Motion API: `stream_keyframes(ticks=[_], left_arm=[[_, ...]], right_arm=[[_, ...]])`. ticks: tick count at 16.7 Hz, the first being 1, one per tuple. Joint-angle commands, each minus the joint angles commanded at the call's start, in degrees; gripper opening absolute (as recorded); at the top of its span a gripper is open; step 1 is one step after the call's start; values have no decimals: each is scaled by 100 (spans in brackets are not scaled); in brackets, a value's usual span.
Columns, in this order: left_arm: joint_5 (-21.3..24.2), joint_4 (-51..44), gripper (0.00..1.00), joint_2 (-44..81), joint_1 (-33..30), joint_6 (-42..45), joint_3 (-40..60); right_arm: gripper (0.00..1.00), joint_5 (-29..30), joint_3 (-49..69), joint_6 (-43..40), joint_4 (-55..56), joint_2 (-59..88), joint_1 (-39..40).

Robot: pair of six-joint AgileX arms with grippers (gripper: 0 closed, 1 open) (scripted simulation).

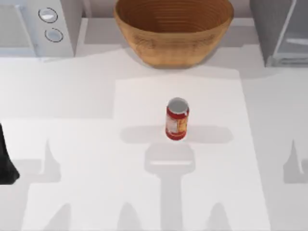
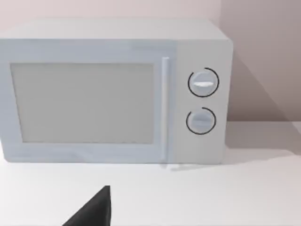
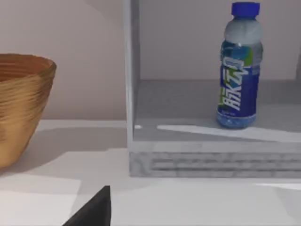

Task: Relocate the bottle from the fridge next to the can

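The bottle point(image 3: 239, 70), clear with a blue cap and a blue-green label, stands upright on the floor inside the grey fridge point(image 3: 211, 165). That fridge point(image 1: 279, 33) sits at the table's back right. The red can point(image 1: 177, 119) with a silver top stands upright near the middle of the table. A dark part of my left gripper point(image 1: 7, 163) shows at the table's left edge, far from the can; its tip point(image 2: 94, 212) faces the white appliance. My right gripper point(image 3: 94, 212) is low over the table, in front of the fridge and well short of the bottle.
A large wicker bowl point(image 1: 173, 29) stands at the back centre, between the fridge and a white appliance with two round knobs point(image 1: 38, 26) at the back left. The bowl point(image 3: 21, 103) is close to the fridge's left frame.
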Motion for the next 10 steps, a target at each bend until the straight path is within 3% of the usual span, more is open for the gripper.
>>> stream_keyframes(ticks=[5,10], left_arm=[[0,0,100,0,0,0,0],[0,0,100,0,0,0,0]], right_arm=[[100,-34,258,3,293,354,-62],[100,-229,1325,19,1515,2156,-289]])
